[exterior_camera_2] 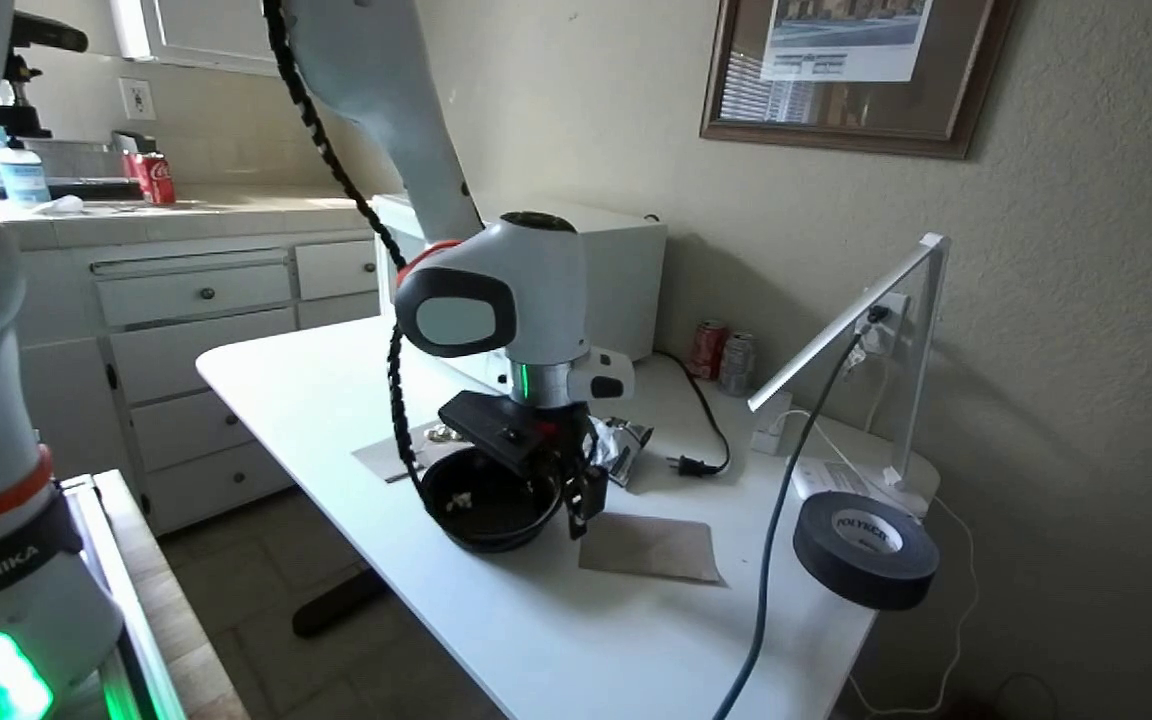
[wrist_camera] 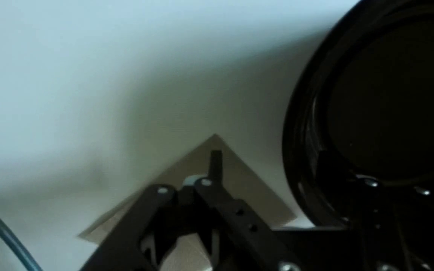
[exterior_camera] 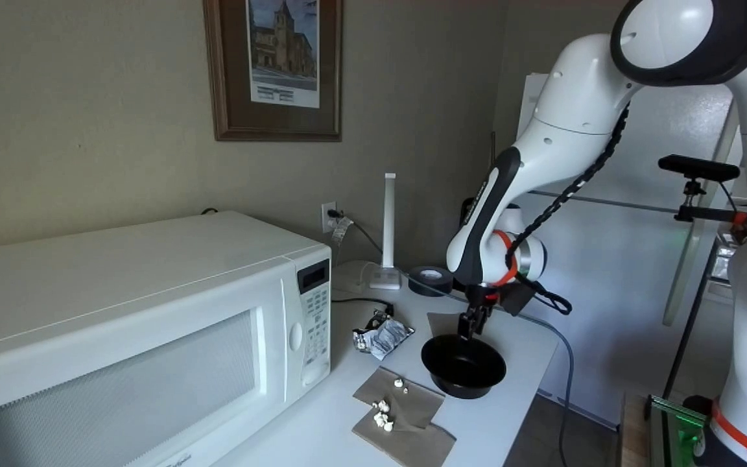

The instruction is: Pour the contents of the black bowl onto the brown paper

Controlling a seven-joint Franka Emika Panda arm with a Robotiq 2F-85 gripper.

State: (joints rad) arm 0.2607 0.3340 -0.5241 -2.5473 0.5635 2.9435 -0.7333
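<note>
The black bowl (exterior_camera: pixel 464 368) stands upright on the white table (exterior_camera_2: pixel 586 640), with the white robot arm (exterior_camera: pixel 568 143) hanging over it. The gripper (wrist_camera: pixel 271 160) is right at the bowl's rim with its fingers (wrist_camera: pixel 216 165) spread apart. In the wrist view one sits outside the bowl and the other is over the inside, so the rim falls in the gap. Can't tell if either one is actually touching the bowl, it's pretty dark in there. There's also a pale patch (exterior_camera_2: pixel 460 501) inside the bowl in an exterior view, way too small to say what it is.

Just beside the bowl there's brown paper (exterior_camera: pixel 409 405) with white bits (exterior_camera: pixel 382 419) on it, kinda popcorn-looking. Can't tell if that's one torn sheet or two overlapping. A second brown piece (exterior_camera_2: pixel 651 547) lies close to the bowl too, on the opposite side.

The silver wrapper (exterior_camera: pixel 390 337) is near the bowl, up and left of it in an exterior view. Well apart from the bowl, on the second piece's side, you've got a fat roll of black tape (exterior_camera_2: pixel 866 555) and a white slanted stand (exterior_camera_2: pixel 841 324). A grey cable (exterior_camera_2: pixel 774 540) runs past the bowl on that side as well. Microwave (exterior_camera: pixel 127 376) and soda cans (exterior_camera_2: pixel 708 352) are both well apart from the bowl.
</note>
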